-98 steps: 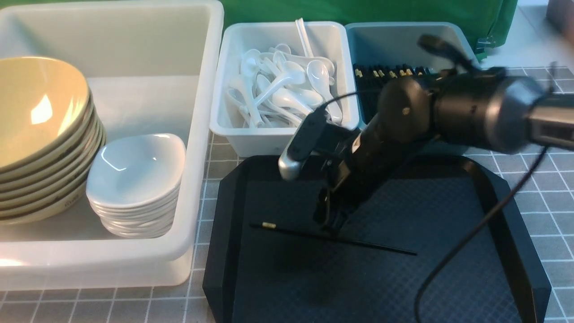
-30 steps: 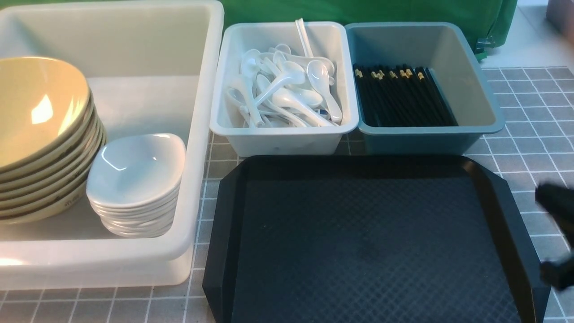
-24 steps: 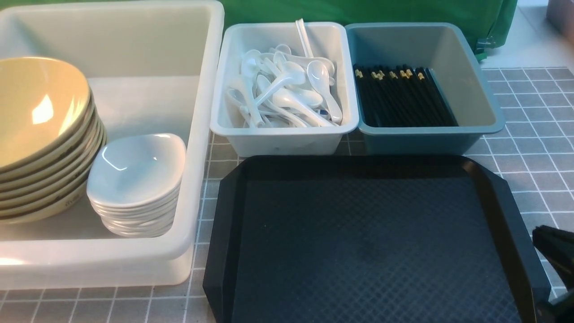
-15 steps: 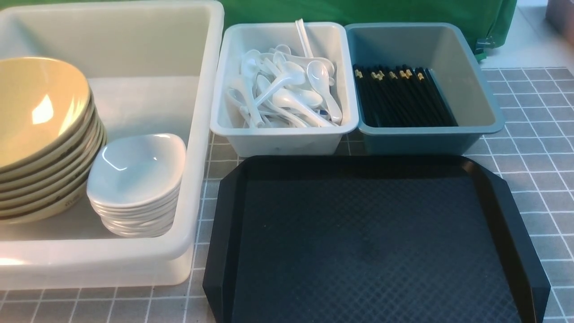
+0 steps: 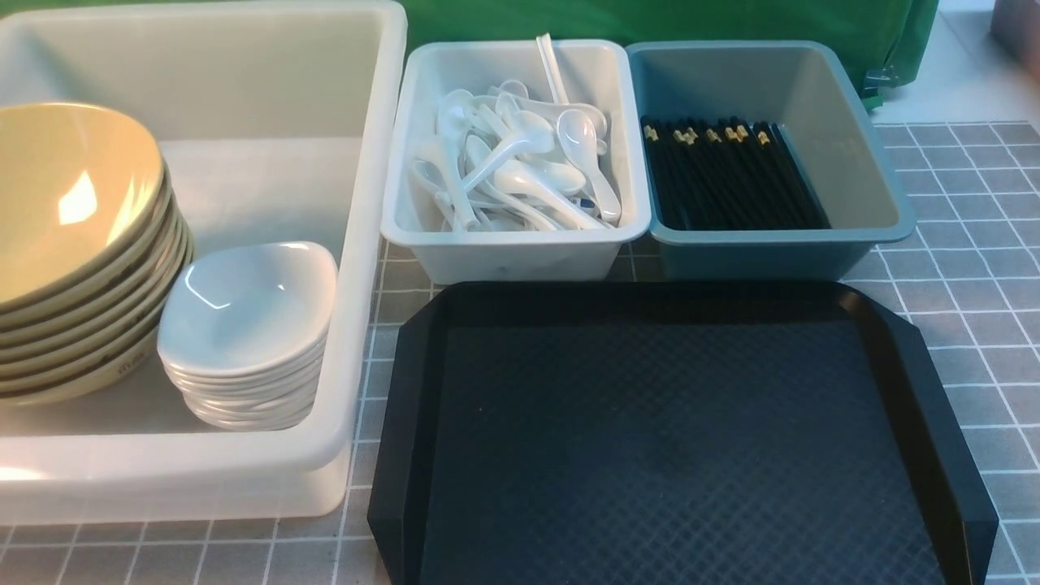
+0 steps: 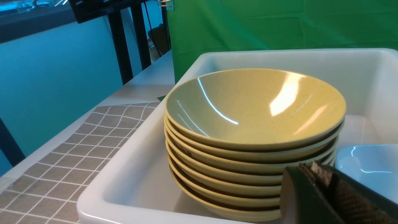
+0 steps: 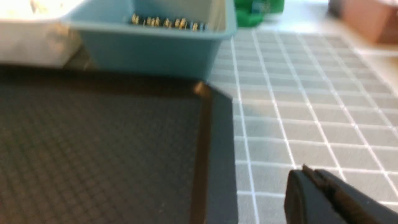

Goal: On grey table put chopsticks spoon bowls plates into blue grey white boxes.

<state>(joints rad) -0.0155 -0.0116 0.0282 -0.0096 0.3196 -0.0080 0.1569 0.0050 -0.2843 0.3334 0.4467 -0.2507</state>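
Several black chopsticks (image 5: 727,175) lie in the blue-grey box (image 5: 881,199). White spoons (image 5: 520,166) fill the small white box (image 5: 512,252). A stack of yellow bowls (image 5: 69,244) and a stack of white plates (image 5: 248,329) stand in the large white box (image 5: 357,203). Neither arm shows in the front view. My left gripper (image 6: 314,169) is shut and empty beside the yellow bowls (image 6: 255,124). My right gripper (image 7: 306,172) is shut and empty over the grey table (image 7: 311,124), beside the black tray (image 7: 217,155).
The black tray (image 5: 406,422) lies in front of the two small boxes with nothing on it. A green cloth (image 5: 691,20) hangs behind the boxes. A brown container (image 7: 370,18) stands at the table's far right.
The right arm picked the last chopstick off the tray, and it now lies in the blue-grey box. The arm then drew back to the right and left the front view.
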